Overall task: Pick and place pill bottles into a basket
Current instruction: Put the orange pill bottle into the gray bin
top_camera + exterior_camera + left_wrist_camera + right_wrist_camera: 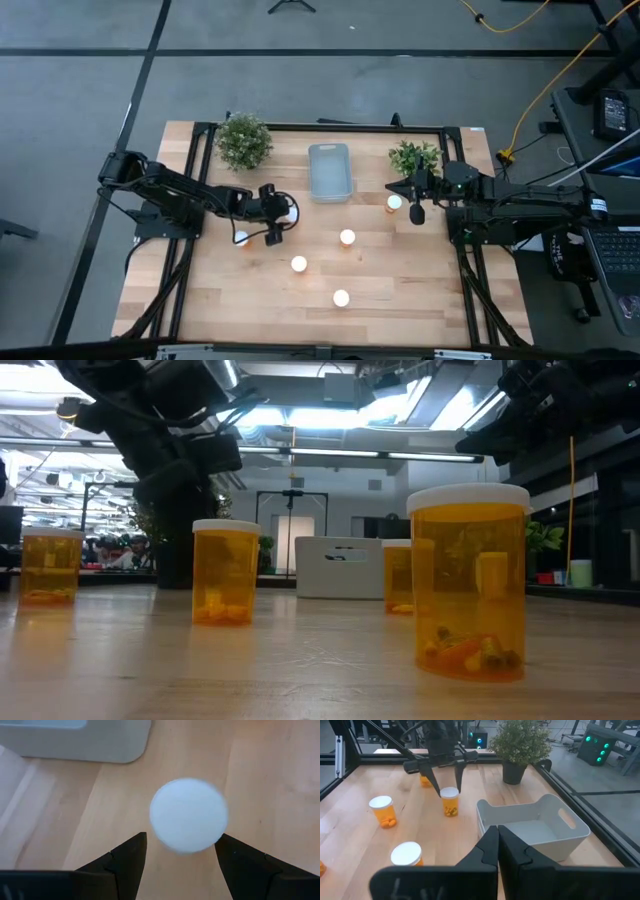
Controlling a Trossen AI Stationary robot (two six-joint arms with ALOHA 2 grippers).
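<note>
While the basket [329, 171] sat empty at the back middle of the table [200, 300] between two potted plants [243, 141], none of the pill bottles had yet gone in. On the left, the left gripper [283, 214] hung directly over one bottle [290, 213], its fingers spread wide with the white cap [189, 815] showing between their tips in the wrist view, so it looked lined up to drop down and clamp the bottle by its sides. Nothing was gripped yet. Another bottle [241, 238] stood just beside that gripper, toward the front. Three more stood apart in the open middle of the table: one [298, 264], one [347, 237] and one nearest the front edge [341, 298]. Every bottle stood upright, long axis vertical and cap up, which suited a grab from above. The basket lay open side up, its longer side running front to back, and near enough to the left arm's bottle that the carry should be short. On the right, the right gripper [416, 212] waited just beside the sixth bottle [394, 203], near the right plant [414, 158]. Its fingers were pressed together with nothing between them, as its own wrist view showed [498, 845], so I judged that arm idle for now
</note>
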